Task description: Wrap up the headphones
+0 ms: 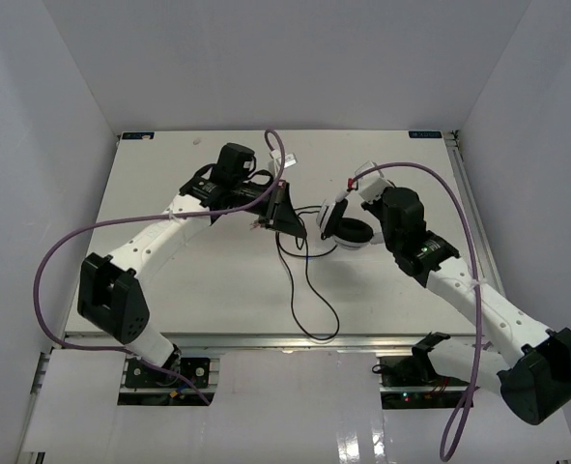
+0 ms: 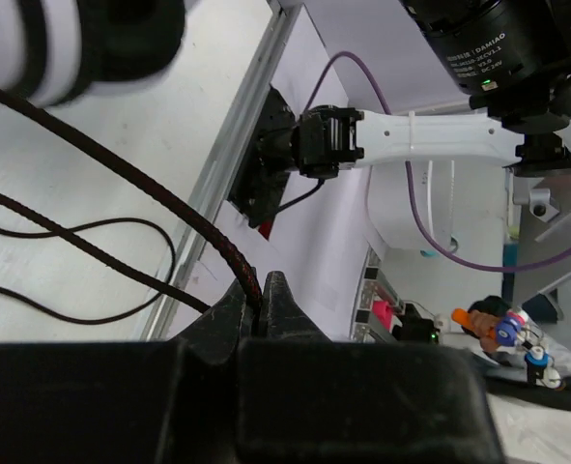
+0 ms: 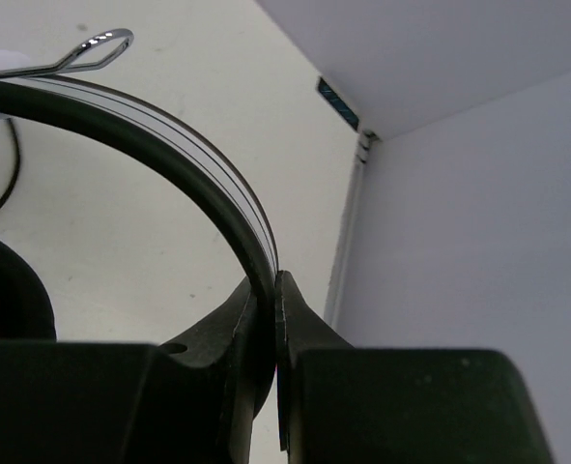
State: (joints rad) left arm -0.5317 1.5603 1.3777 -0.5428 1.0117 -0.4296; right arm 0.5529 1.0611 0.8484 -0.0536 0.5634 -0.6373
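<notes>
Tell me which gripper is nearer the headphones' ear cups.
Right. The right gripper clamps the headband beside the ear cups; the left gripper pinches the cable off to their left.

Open passage over bare table near left and along far edge. Blocked mid-table by headphones and cable looping toward near edge. Right arm slanting across near right. Hemmed left and right by walls.
</notes>
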